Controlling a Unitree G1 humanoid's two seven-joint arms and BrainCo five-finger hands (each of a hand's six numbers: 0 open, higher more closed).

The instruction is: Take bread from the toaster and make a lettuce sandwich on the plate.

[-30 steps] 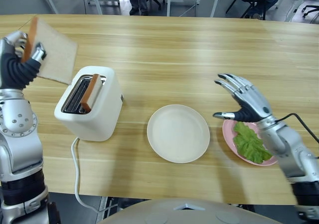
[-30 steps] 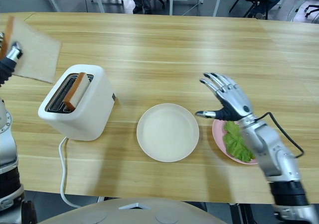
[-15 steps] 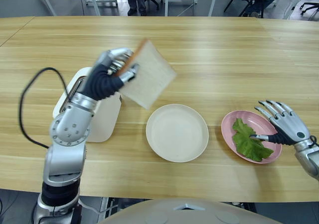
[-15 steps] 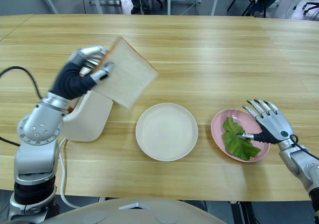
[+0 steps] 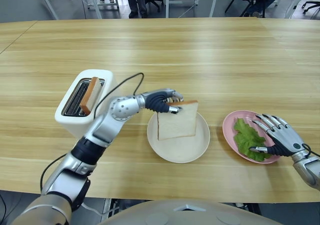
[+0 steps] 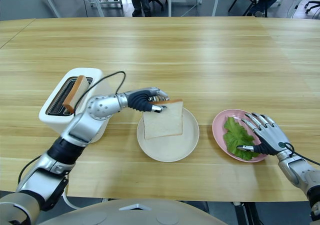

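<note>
1. Left hand [image 5: 162,101]: closed on the top edge of the bread slice [image 5: 177,121], above the cream plate [image 5: 177,151]. Slice hanging below the fingers, broad face tilted toward the camera, lower edge at the plate; cannot tell whether touching.
2. Right hand [image 5: 279,137]: fingers spread, holding nothing, over the pink plate [image 5: 227,130], just beside the lettuce [image 5: 245,137]. Plainly the nearer hand for the leaf.
3. Bench [image 5: 200,55]: flat pale wood, broad bare stretches around both plates.
4. Toaster [image 5: 70,117]: left of the cream plate, second slice [image 5: 90,94] upright in a slot.
5. Likely next: tip the held slice down flat. Bare plate beneath, room enough.
</note>
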